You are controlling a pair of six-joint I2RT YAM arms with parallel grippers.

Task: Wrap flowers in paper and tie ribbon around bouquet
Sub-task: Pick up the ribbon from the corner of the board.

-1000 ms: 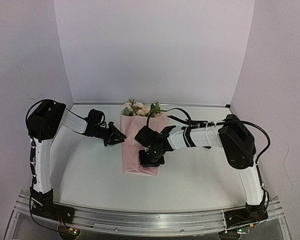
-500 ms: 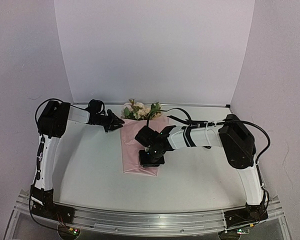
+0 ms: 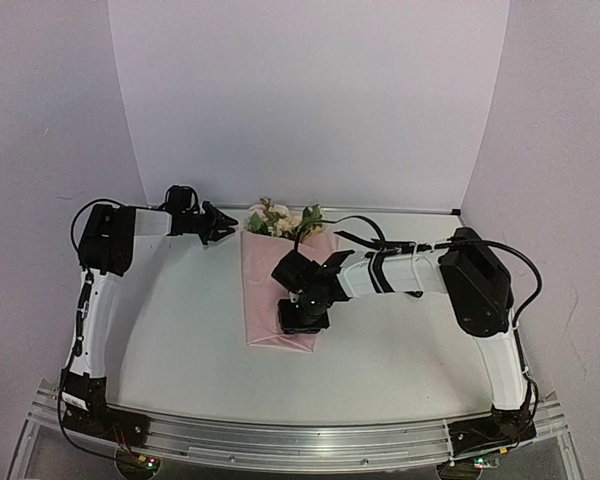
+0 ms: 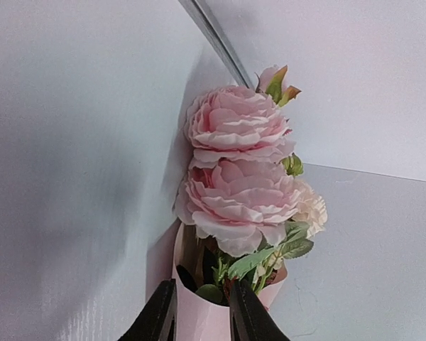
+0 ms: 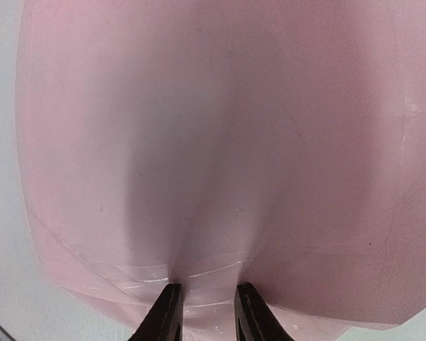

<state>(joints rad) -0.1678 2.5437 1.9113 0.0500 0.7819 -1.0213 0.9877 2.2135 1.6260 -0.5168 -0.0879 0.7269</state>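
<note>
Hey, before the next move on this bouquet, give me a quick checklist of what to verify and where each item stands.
1. Paper folded around the flowers: ok.
2. Flowers poking out the far end: ok.
3. Left gripper free, jaws apart beside the flowers: ok.
4. Right gripper down on the paper, actual grip: cannot tell.
5. Ribbon in view: not ok, none seen in any view.

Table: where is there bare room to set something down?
Bare table between the left arm and the bouquet; also the near strip in front of the bouquet. Crowded at the back, where the left end effector sits beside the flowers, and around the right arm.
</note>
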